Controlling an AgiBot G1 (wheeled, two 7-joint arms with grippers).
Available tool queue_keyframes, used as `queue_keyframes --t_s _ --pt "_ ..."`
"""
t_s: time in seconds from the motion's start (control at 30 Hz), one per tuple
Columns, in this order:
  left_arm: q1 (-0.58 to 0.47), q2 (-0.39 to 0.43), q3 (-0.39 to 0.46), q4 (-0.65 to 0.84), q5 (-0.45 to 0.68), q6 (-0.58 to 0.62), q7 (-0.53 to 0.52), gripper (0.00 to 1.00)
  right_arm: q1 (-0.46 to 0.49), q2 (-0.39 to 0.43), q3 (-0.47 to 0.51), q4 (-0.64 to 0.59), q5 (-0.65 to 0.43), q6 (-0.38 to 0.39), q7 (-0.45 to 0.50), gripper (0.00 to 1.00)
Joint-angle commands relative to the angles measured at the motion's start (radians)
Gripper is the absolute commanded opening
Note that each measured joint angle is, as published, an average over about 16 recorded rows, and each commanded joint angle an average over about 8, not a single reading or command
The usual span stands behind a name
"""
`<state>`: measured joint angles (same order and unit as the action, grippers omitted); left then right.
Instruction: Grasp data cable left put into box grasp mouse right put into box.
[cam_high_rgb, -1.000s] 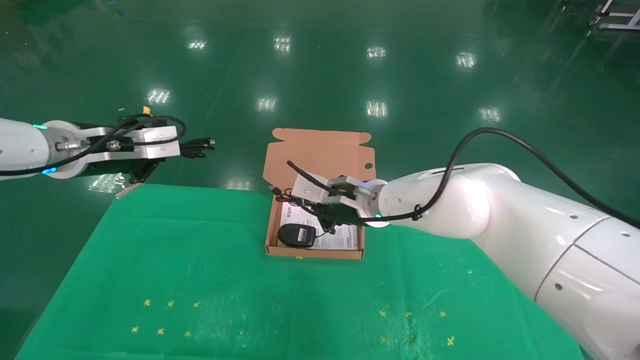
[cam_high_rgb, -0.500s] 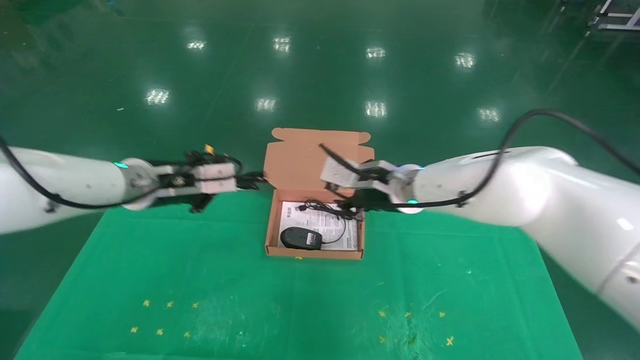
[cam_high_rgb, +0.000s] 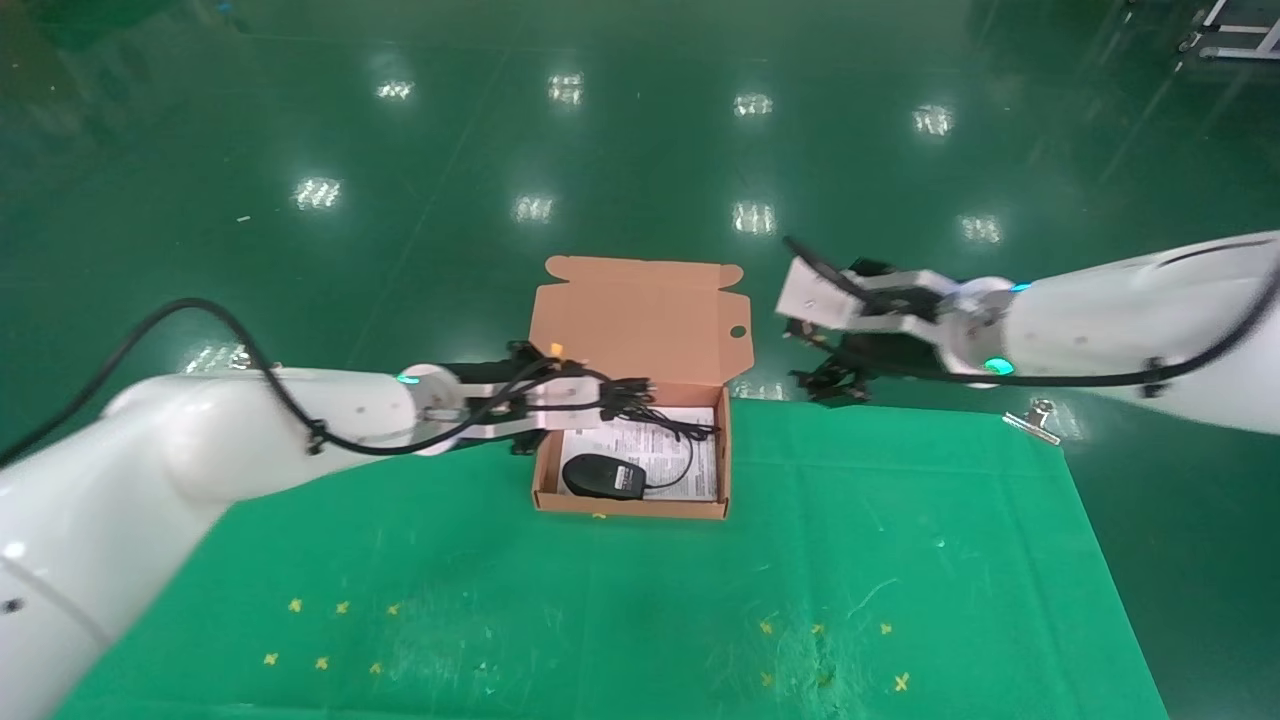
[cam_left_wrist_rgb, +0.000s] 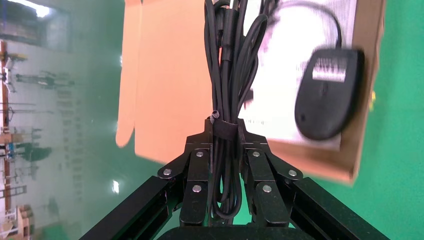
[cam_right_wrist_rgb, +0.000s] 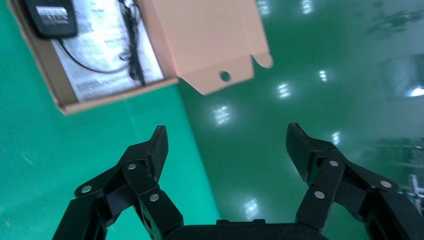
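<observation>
The box (cam_high_rgb: 630, 507) lies open at the table's far middle, lid (cam_high_rgb: 640, 320) up. The mouse (cam_high_rgb: 600, 476) lies in its near left corner on the white sheet, its cord (cam_high_rgb: 683, 455) looped beside it. My left gripper (cam_high_rgb: 598, 396) is shut on the data cable (cam_high_rgb: 640, 392) and holds the bundle over the box's far left part. In the left wrist view the data cable (cam_left_wrist_rgb: 227, 75) runs up from the left gripper (cam_left_wrist_rgb: 226, 135) to the top edge, left of the mouse (cam_left_wrist_rgb: 327, 95). My right gripper (cam_high_rgb: 830, 375) is open and empty, right of the lid, beyond the table's far edge; it also shows in the right wrist view (cam_right_wrist_rgb: 227, 137).
A green cloth covers the table (cam_high_rgb: 600, 600), with small yellow crosses (cam_high_rgb: 340, 607) near the front. A metal clip (cam_high_rgb: 1035, 420) sits at the far right edge. Shiny green floor lies beyond the table.
My left arm swung right from beyond the table's far left corner to the box, carrying the cable. My right gripper left the box and moved up and right; the mouse stays inside.
</observation>
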<state>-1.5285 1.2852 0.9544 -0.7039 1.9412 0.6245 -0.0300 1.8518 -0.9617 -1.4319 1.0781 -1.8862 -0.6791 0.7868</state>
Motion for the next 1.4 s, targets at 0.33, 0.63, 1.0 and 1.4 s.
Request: queue_keyframes --t_s 0.33,0.63,1.0,1.4 --pt "-0.004 0.081 0.017 0.129 -0.183 -0.049 0.203 0.11 0.066 0.133 0.003 0.188 -0.1 -0.074 0.113 1.0" --pt "-0.009 0.088 0.036 0.145 -0.244 -0.041 0.226 1.0 0.07 0.15 0.002 0.225 -0.129 -0.083 0.139 1.0" --pt "-0.008 0.08 0.031 0.136 -0.224 -0.041 0.222 1.0 0.067 0.144 0.003 0.213 -0.12 -0.081 0.133 1.0" --pt "-0.064 0.037 0.017 0.109 -0.23 -0.086 0.161 1.0 0.13 0.143 0.0 0.229 -0.251 -0.092 0.104 1.0"
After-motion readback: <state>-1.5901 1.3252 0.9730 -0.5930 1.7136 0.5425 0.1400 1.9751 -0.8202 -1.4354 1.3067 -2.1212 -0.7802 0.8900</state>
